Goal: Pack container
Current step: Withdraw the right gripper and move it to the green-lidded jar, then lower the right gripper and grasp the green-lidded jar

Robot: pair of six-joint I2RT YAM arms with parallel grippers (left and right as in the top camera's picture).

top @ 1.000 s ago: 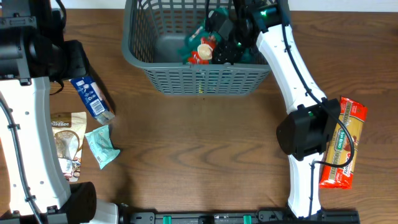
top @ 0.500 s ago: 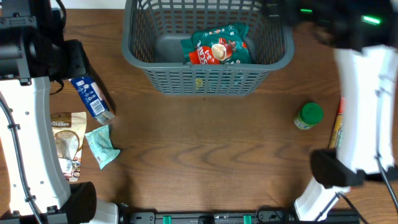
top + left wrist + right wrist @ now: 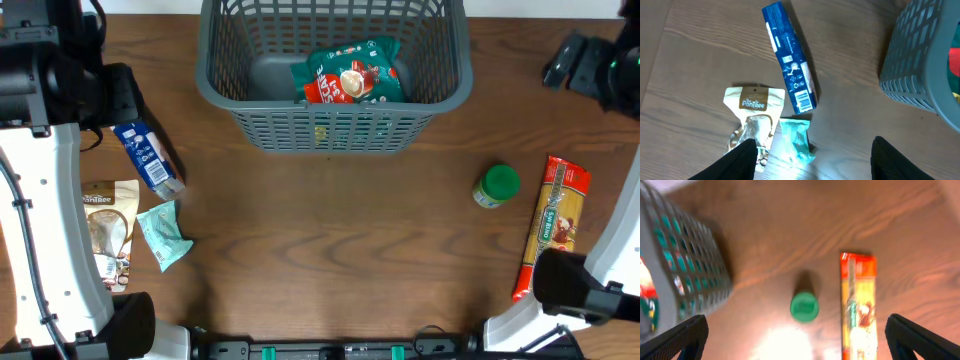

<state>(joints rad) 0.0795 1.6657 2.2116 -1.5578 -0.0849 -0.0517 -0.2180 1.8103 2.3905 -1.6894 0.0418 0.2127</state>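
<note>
L arm (image 3: 40, 200) is running up the left edge in the overhead view, white link w/ black wrist at the top. L gripper (image 3: 817, 167) is pointing down, jaws standing apart, nothing btwn them. R arm (image 3: 600, 70) is sitting at the right edge, black wrist end top right. R gripper (image 3: 800, 345) is facing down, fingers spreading wide, empty.

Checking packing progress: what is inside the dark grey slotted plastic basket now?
One green-and-red snack packet lies inside the dark grey slotted plastic basket, right of centre. Anything under it is covered.
</note>
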